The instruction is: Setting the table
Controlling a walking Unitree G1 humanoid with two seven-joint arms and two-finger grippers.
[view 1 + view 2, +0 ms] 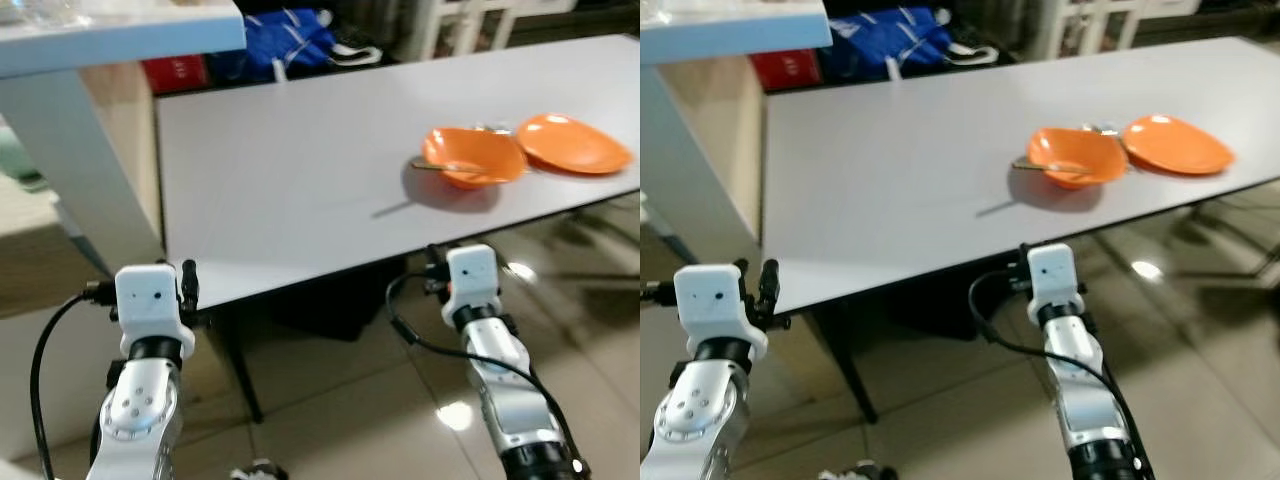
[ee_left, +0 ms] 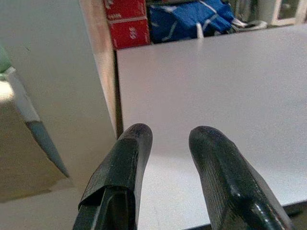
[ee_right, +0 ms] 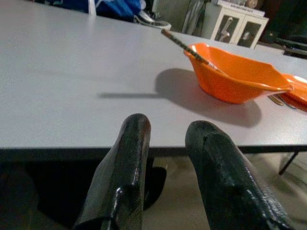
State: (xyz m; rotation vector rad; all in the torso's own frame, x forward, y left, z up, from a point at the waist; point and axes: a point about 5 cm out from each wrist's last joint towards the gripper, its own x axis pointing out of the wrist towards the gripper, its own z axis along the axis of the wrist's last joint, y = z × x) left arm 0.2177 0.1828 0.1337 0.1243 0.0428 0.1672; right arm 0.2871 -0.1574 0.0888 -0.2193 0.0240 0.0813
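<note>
Orange bowl (image 1: 472, 157) on grey table (image 1: 300, 170) toward its right end, utensil handle (image 3: 184, 46) poking over the rim, orange plate (image 1: 573, 144) touching alongside. Looks light, stiff, slick plastic; pinch the rim. Right gripper (image 3: 168, 158) at table edge, fingers spread, empty. Left gripper (image 2: 168, 163) likewise spread

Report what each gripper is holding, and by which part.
Nothing is held. The left gripper and right gripper are both open and empty, short of the grey table's near edge.
</note>
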